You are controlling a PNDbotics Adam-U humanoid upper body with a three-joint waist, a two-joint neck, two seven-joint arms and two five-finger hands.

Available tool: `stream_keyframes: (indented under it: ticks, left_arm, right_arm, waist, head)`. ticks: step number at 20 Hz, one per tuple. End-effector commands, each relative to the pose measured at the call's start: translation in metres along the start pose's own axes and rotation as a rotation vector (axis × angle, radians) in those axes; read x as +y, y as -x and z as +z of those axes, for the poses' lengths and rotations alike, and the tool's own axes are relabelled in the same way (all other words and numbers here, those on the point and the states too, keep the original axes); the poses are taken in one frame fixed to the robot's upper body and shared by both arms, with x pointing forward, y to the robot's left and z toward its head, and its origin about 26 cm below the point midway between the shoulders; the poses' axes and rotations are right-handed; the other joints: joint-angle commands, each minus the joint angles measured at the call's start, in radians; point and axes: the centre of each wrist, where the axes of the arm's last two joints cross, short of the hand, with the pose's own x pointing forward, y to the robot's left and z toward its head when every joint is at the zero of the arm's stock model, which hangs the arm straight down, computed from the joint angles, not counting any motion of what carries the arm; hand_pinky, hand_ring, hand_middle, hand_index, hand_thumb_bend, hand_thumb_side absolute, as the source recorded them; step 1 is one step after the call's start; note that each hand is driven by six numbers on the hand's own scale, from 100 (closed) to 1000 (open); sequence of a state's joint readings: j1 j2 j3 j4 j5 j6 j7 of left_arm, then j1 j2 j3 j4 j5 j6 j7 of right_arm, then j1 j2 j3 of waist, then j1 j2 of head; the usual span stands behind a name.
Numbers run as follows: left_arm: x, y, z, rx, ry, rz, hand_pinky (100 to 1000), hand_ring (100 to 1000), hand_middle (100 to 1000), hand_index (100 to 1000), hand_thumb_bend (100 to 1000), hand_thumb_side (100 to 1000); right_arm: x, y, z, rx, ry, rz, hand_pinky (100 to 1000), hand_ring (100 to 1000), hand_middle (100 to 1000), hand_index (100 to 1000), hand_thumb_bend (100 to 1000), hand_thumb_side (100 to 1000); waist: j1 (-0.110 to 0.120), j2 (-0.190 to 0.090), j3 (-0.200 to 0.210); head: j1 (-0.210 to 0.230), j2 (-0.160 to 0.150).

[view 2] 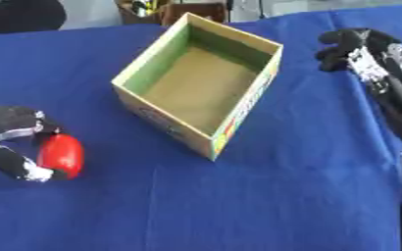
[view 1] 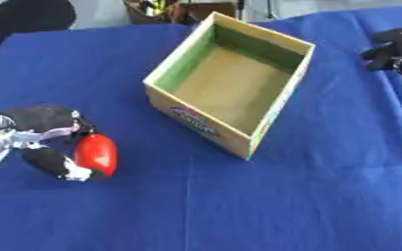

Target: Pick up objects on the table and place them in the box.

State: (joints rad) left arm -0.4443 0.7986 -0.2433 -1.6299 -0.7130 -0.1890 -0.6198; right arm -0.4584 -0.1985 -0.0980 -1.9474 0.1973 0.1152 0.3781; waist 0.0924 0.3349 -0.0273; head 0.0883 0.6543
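Left hand (view 1: 46, 139) at the left edge of the blue tablecloth (view 1: 238, 206), fingers and thumb curled around a red oval object (view 1: 96, 154) resting on the cloth. Right eye view shows the right hand (view 2: 350, 49) with its forearm along the right edge; left eye view catches only its curled, empty fingers. Cardboard box (view 1: 230, 81) open, green-lined, well apart from the red object.

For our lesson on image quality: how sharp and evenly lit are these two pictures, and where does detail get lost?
Left eye view: soft all over, the print on the box unreadable; the left robot hand around the red object smears. Right eye view: even light, no glare; the right robot hand is a dark, blurred shape.
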Motion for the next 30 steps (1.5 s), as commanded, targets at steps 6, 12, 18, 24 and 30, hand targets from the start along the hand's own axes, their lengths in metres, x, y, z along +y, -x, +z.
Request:
stream_keyframes:
  ticks: [6, 12, 18, 24, 30]
  left_arm:
    - [0.008, 0.0, 0.003, 0.025, -0.086, 0.004, 157, 353, 369, 666, 180, 595]
    - [0.017, -0.004, 0.007, 0.035, -0.161, 0.028, 100, 305, 344, 583, 100, 525]
    - [0.034, -0.009, 0.015, 0.044, -0.265, 0.044, 100, 273, 317, 548, 100, 472]
    - [0.054, -0.013, 0.026, 0.047, -0.384, 0.062, 100, 232, 275, 502, 100, 390]
    - [0.077, -0.017, 0.037, 0.051, -0.497, 0.046, 100, 224, 265, 476, 100, 336]
  right_arm:
    - [-0.005, -0.006, -0.002, -0.019, -0.001, 0.019, 739, 755, 494, 768, 100, 819]
    - [-0.005, -0.005, -0.001, -0.014, 0.0, 0.019, 739, 755, 494, 768, 100, 817]
    - [-0.006, -0.004, 0.0, -0.007, 0.002, 0.019, 740, 755, 494, 769, 100, 818]
    - [-0.006, -0.003, 0.001, -0.001, 0.005, 0.019, 740, 756, 493, 769, 100, 817]
    - [-0.007, -0.002, 0.003, 0.007, 0.004, 0.023, 740, 756, 493, 769, 100, 817]
  waist:
    - [-0.001, -0.016, 0.001]
    - [0.001, -0.018, 0.003]
    - [0.005, -0.022, 0.006]
    - [0.009, -0.026, 0.007]
    - [0.015, -0.029, 0.01]
  head:
    - [0.0, -0.011]
    - [-0.003, -0.011]
    - [-0.009, -0.011]
    - [-0.012, -0.012]
    - [-0.015, -0.013]
